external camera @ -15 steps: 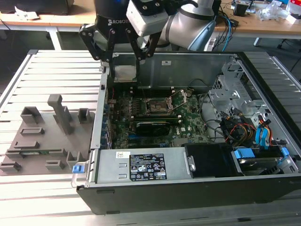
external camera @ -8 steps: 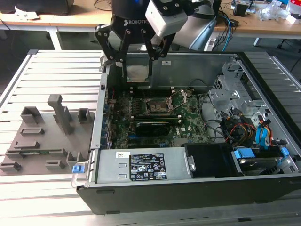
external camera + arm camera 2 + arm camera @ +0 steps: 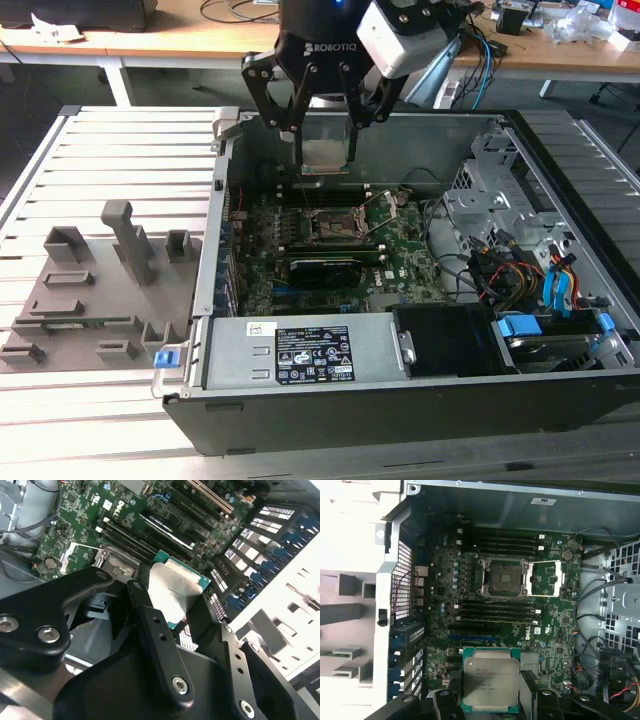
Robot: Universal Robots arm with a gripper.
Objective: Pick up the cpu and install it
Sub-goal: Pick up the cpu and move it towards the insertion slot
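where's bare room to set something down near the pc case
Bare slatted table beyond the grey fixture block, and the strip in front of it. Inside the case is crowded: motherboard, cables, and the gripper holding the cpu overhead.

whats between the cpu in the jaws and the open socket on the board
In the first wrist view, a bank of long black memory slots crosses the green motherboard between the held cpu and the socket.
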